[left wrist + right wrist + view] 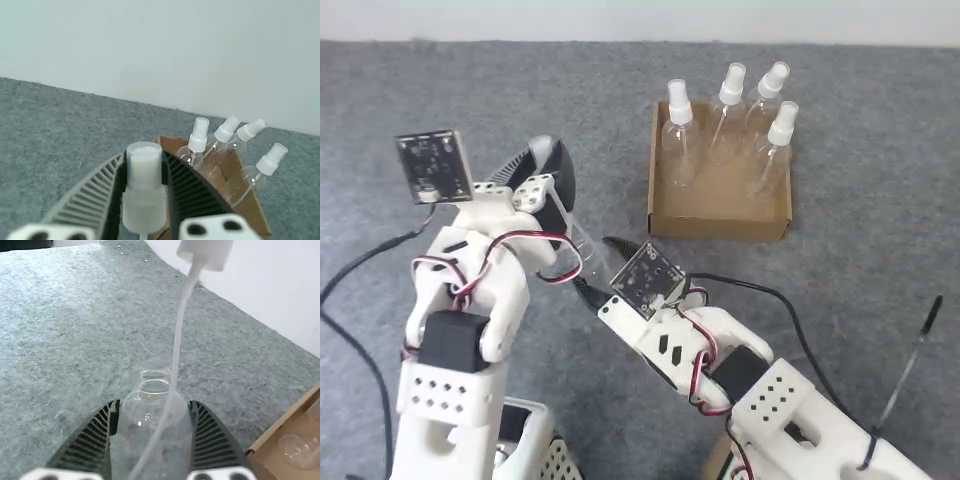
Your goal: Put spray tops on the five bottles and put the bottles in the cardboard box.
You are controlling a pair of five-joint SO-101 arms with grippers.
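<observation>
My left gripper [546,165] [144,157] is shut on a white spray top [144,185]. The top's thin tube [179,330] hangs down to the mouth of a clear bottle [152,435] [580,248]. My right gripper [596,263] [154,407] is shut on that bottle and holds it just above the grey mat. I cannot tell whether the tube's end is inside the neck or in front of it. The cardboard box [720,222] [250,205] lies farther back on the right. In it stand several bottles with spray tops [724,100] [226,131].
A grey felt mat [860,130] covers the table. A white perforated part of my left arm sits at the near edge. Black cables [790,310] trail beside the right arm. A pale wall [160,45] rises behind the box.
</observation>
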